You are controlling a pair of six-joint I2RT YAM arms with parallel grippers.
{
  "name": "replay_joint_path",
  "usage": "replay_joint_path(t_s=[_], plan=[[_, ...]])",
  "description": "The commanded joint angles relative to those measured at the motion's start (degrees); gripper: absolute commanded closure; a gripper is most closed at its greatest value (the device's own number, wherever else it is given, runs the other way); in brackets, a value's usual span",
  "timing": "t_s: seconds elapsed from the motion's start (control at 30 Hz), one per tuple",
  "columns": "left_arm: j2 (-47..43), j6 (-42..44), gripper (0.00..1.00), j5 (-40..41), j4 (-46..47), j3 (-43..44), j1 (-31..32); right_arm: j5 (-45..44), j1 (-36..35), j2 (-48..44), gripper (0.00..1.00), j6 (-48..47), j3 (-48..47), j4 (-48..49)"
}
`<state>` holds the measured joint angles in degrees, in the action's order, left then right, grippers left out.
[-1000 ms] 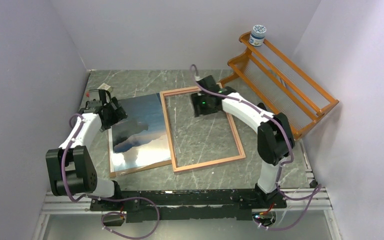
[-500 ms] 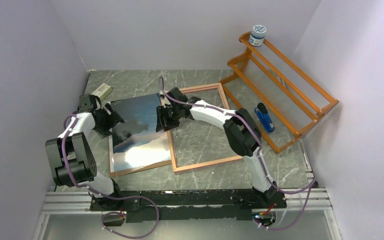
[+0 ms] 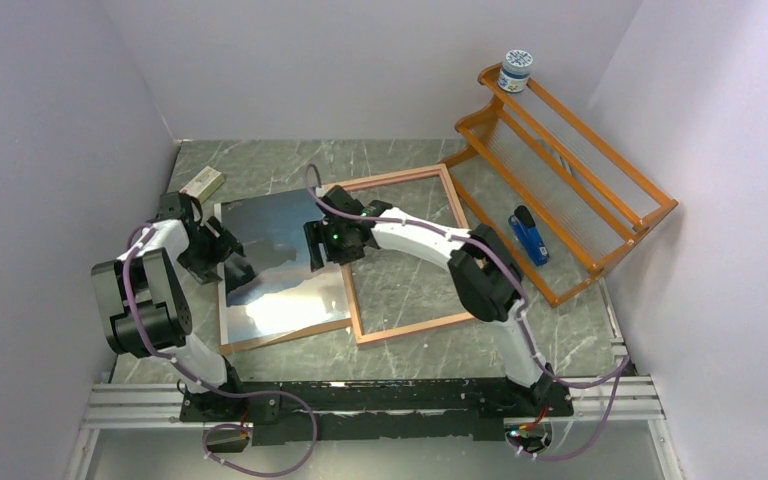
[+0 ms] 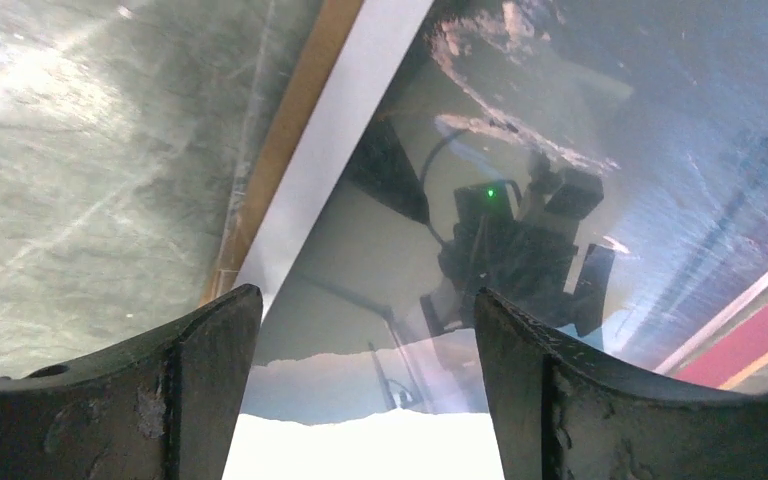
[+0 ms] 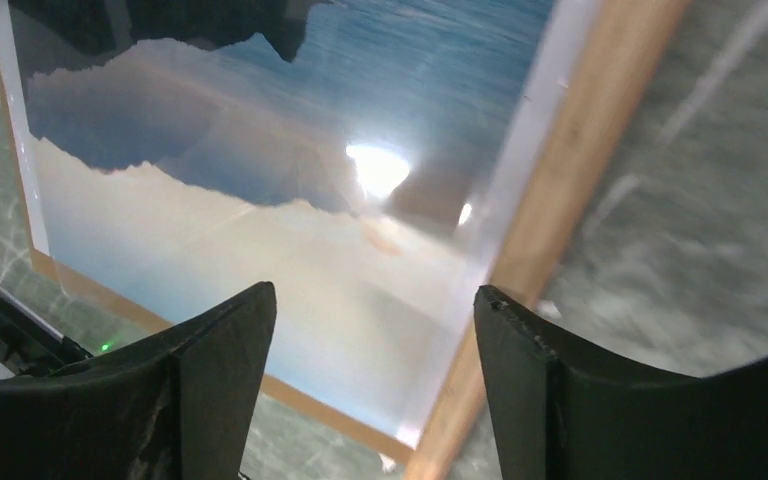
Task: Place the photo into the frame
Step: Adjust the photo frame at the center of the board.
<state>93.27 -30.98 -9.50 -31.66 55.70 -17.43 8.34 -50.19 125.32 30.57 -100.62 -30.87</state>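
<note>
Two end effectors, left (image 4: pixel 365 320) and right (image 5: pixel 375 310), gape wide, gripping nothing. Photo (image 3: pixel 275 265) lies face up on backing board (image 3: pixel 280 337), just left of frame (image 3: pixel 425 326), on surface (image 3: pixel 260 165). Left wrist view alone catches arm mirrored in gloss; overhead alone shows whole frame.

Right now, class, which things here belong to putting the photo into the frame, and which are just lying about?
Job: photo, frame, brown backing board under the photo.
Lying about: orange rack, jar on it, blue stapler-like tool, small pale box.
</note>
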Motion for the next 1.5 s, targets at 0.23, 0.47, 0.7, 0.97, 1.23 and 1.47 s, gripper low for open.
replay_joint_path(t_s=[0.23, 0.47, 0.7, 0.97, 1.23, 1.47], plan=[[0.0, 2.7, 0.06, 8.4, -3.5, 6.1, -0.2, -6.9, 1.9, -7.2, 0.16, 5.1, 6.5, -1.6], [1.3, 2.3, 0.06, 10.7, -4.1, 7.7, -0.3, -1.9, 2.0, -4.4, 0.04, 5.1, 6.4, -1.5], [2.2, 3.4, 0.06, 10.0, -2.8, 9.4, -0.3, 4.9, 2.6, -3.1, 0.01, 7.0, 8.4, -0.6], [3.3, 4.1, 0.06, 10.0, -0.6, 11.3, -0.9, 16.0, 2.7, -4.4, 0.01, 14.2, 16.1, 6.5], [3.6, 3.4, 0.06, 8.4, 0.5, 12.6, -1.5, 27.5, 2.3, -6.9, 0.03, 27.2, 27.2, 26.6], [2.6, 3.1, 0.06, 5.9, 0.5, 12.1, -1.5, 8.8, 1.5, -9.3, 0.11, 18.5, 20.8, 12.7]])
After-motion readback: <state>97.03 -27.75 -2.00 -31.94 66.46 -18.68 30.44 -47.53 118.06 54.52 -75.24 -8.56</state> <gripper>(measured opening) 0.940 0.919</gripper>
